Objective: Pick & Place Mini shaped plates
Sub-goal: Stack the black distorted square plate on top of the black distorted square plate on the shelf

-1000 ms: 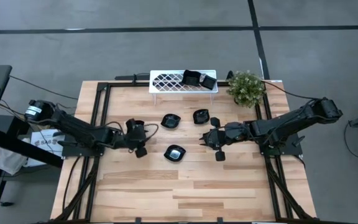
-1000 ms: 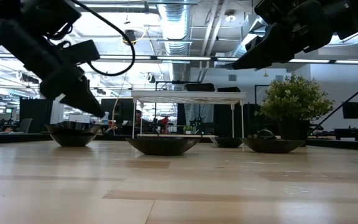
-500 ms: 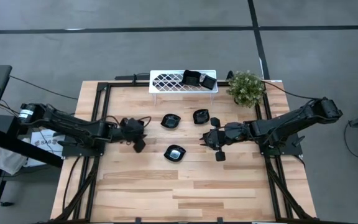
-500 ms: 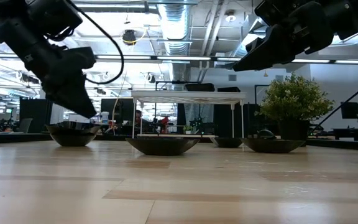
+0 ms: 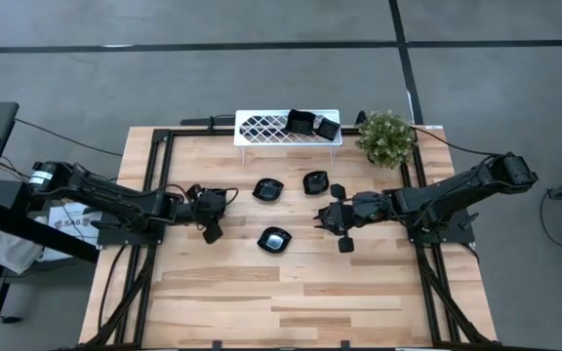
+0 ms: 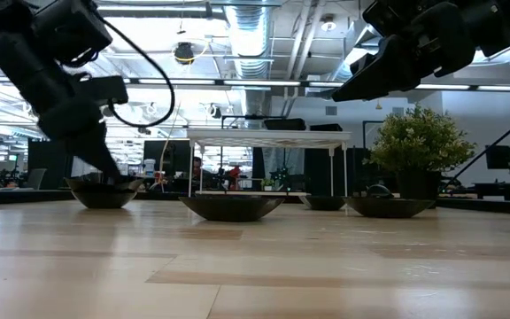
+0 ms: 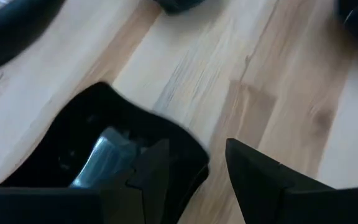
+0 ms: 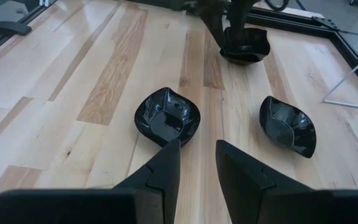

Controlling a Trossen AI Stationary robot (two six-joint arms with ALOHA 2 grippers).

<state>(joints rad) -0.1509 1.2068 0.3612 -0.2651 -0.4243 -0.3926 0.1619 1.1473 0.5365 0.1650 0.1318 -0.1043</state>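
Six small glossy black dishes are showing in the overhead view: two [image 5: 301, 123] [image 5: 327, 128] are sitting on a white rack at upper centre, tilted against each other. Two more [image 5: 267, 189] [image 5: 315, 182] are lying upright and apart on the bare wood just below, and a fifth [image 5: 275, 239], reflecting a pale patch, is resting alone near the middle. The sixth [image 5: 212, 200] is lying left of centre, largely hidden; the left wrist view is showing it [image 7: 104, 149] upright with a lobed rim.
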